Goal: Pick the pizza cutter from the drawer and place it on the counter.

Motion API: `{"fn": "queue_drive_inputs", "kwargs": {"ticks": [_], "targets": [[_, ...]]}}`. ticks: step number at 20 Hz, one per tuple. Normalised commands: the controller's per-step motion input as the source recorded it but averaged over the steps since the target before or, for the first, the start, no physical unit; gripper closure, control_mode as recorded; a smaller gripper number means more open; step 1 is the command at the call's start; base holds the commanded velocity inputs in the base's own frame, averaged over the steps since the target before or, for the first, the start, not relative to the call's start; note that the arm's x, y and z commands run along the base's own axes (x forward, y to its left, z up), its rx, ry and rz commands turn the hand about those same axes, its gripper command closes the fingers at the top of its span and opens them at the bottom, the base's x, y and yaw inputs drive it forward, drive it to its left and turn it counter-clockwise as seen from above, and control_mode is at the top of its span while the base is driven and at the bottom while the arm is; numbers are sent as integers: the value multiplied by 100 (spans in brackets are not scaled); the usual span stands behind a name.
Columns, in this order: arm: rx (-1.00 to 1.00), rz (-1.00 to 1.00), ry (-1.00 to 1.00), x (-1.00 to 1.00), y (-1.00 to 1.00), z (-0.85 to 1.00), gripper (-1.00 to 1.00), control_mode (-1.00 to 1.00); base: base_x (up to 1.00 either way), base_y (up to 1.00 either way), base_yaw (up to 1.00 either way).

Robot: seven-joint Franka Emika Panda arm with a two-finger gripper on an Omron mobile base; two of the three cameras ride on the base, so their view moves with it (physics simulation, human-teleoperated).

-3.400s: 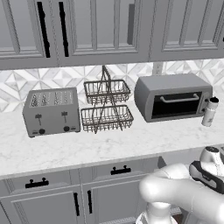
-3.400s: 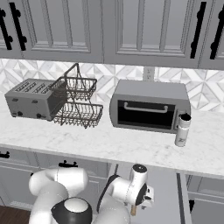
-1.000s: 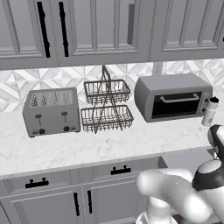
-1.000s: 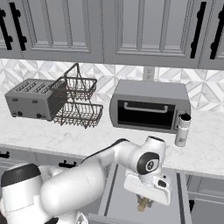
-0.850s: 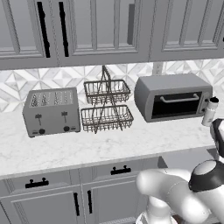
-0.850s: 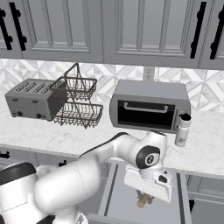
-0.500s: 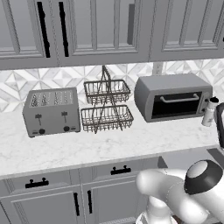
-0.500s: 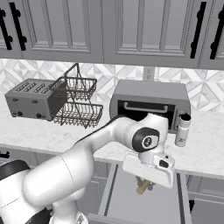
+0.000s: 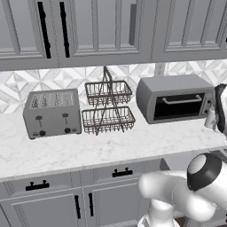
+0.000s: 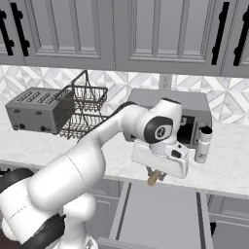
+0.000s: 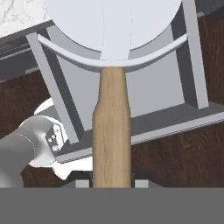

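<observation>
Hand view first: the two-finger gripper is clamped tight on the small pizza cutter with the tan wooden handle and pale round disc blade. The handle rises straight out from between the dark tips, and the silvery-white disc with its curved guard sits at the far end. Beyond the cutter lies the wide plain grey box drawer, pulled out, its grey floor and walls framing the handle, with dark brown wood-look floor around it.

Over in the right base view, the gripper hangs above the drawer with the cutter's tan handle poking down from the white hand, lifted clear of the drawer floor. The hand sits just in front of the thick pale edge of the long white marble-look counter, and the white arm sweeps up and over from the lower left.

On the counter behind it stands a grey toaster oven with a dark glass door, and just to its right a white cylindrical shaker with a dark cap. Further left, a dark two-tier wire basket rack and a grey four-slot toaster.

The left base view shows the same row: toaster, wire rack, toaster oven, all on the marble counter, under grey wall cabinets with black bar handles.
</observation>
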Motion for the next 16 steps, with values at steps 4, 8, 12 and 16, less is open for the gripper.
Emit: {"fn": "queue_drive_inputs", "kwargs": {"ticks": [4, 8, 12, 16], "targets": [[4, 21, 0, 100, 32, -29, 100, -100, 0, 0, 0], [0, 20, 3, 100, 47, -58, 100, -100, 0, 0, 0], [0, 8, 2, 95, 46, -50, 100, -100, 0, 0, 0], [0, 9, 1, 48, 19, -37, 100, -100, 0, 0, 0]]}}
